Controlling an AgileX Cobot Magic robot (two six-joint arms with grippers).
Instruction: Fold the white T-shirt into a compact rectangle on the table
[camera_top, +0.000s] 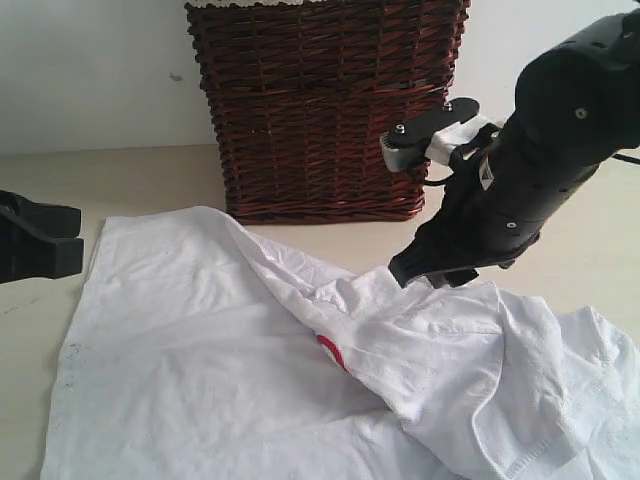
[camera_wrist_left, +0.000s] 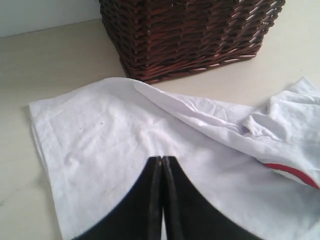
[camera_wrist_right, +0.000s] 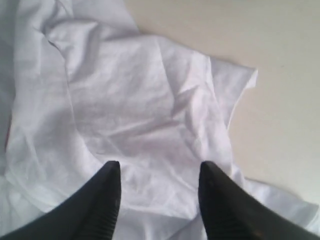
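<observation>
The right gripper (camera_wrist_right: 160, 167) has its two dark ribbed fingers (camera_wrist_right: 107, 192) standing well apart with nothing between them, only rumpled white cloth showing through the gap below. In the exterior view its tips sit right at a raised ridge of that cloth, though whether they touch it cannot be told. The left gripper (camera_wrist_left: 162, 161) has its fingers pressed together, a thin seam between them and nothing caught there; it hangs over a flatter stretch of the cloth, and in the exterior view it sits at the far left edge, beside the garment's corner. The white T-shirt (camera_top: 200, 350) lies spread on the table (camera_top: 130, 180), unfolded: its left part is fairly smooth and flat, with one corner reaching out toward the left gripper, while the right part is bunched into overlapping folds, with a long diagonal ridge running from near the basket down toward the front. A small sliver of red lettering (camera_top: 332, 352) peeks out from under that ridge. Behind the shirt stands a dark brown wicker basket (camera_top: 320, 110), upright on the table, its base just beside the shirt's upper edge, with a pale wall behind it.
</observation>
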